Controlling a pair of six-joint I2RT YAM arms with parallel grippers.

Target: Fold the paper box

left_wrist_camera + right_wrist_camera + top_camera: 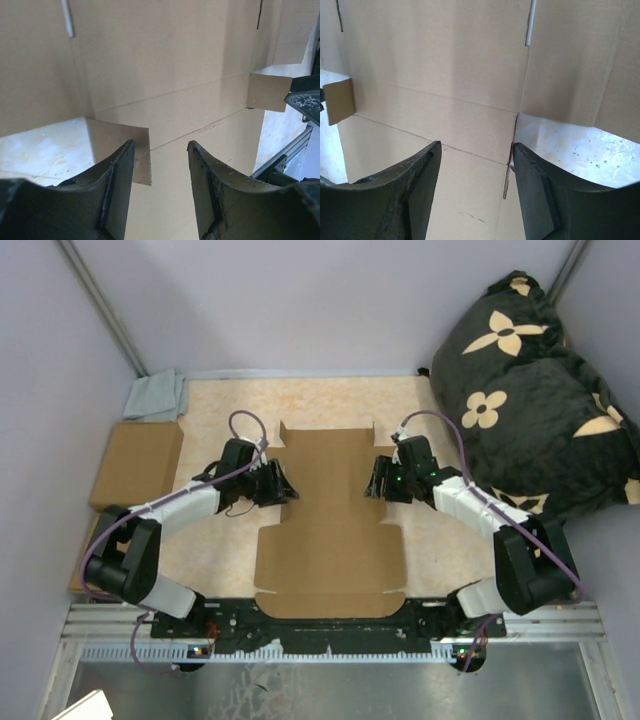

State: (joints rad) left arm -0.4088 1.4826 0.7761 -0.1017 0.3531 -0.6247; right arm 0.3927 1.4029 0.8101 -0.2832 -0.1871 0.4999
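Note:
The paper box (330, 525) is a flat brown cardboard blank with flaps and slits, lying on the table's middle. My left gripper (285, 486) is open at its left edge, jaws spread over a small side tab (132, 150). My right gripper (376, 480) is open at the blank's right edge, where a slit (509, 167) runs between panels. In both wrist views the cardboard (175, 75) (445, 75) fills the frame with crease lines. Neither gripper holds anything.
Two ready-made brown boxes (138, 462) lie at the left, with a grey cloth (157, 395) behind them. A black flowered cushion (530, 390) fills the right back corner. The metal rail (330, 625) with the arm bases runs along the near edge.

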